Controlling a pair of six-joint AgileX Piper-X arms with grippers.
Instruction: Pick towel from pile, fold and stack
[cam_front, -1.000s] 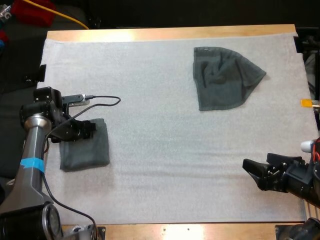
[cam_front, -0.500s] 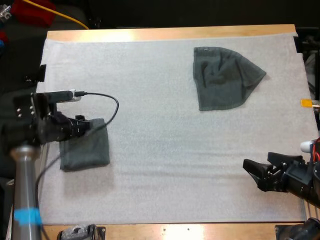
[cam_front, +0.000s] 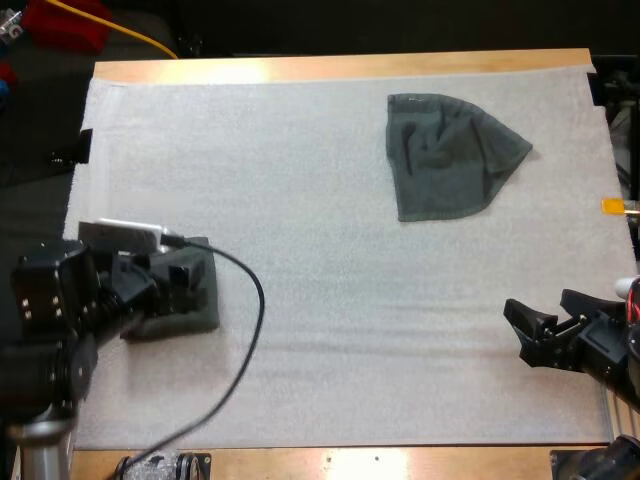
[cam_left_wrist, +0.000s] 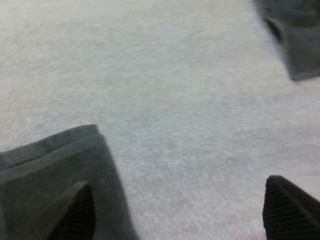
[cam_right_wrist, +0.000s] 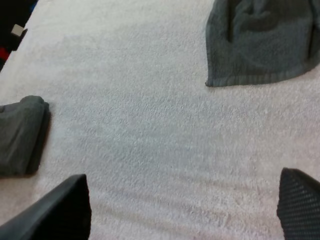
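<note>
A folded dark grey-green towel (cam_front: 200, 308) lies at the mat's left side. My left gripper (cam_front: 188, 284) hovers over it, open, with nothing held. In the left wrist view the left gripper (cam_left_wrist: 177, 220) has one finger over the folded towel's (cam_left_wrist: 55, 165) corner and the other over bare mat. A crumpled towel (cam_front: 448, 155) lies spread at the far right, also seen as the crumpled towel (cam_left_wrist: 295, 35) and the crumpled towel (cam_right_wrist: 262, 40). My right gripper (cam_front: 520, 333) is open near the mat's right front, far from both towels. The right gripper (cam_right_wrist: 177, 215) faces bare mat, the folded towel (cam_right_wrist: 20, 135) off to its side.
The white mat (cam_front: 320, 230) covers most of the wooden table (cam_front: 340, 68). A wide bare stretch of mat lies between the two towels. Red items and a yellow cable (cam_front: 140, 38) sit beyond the far left corner.
My left arm has drawn back toward the near edge, its gripper staying by the folded towel. My right gripper has shifted slightly right. Both towels are unmoved.
</note>
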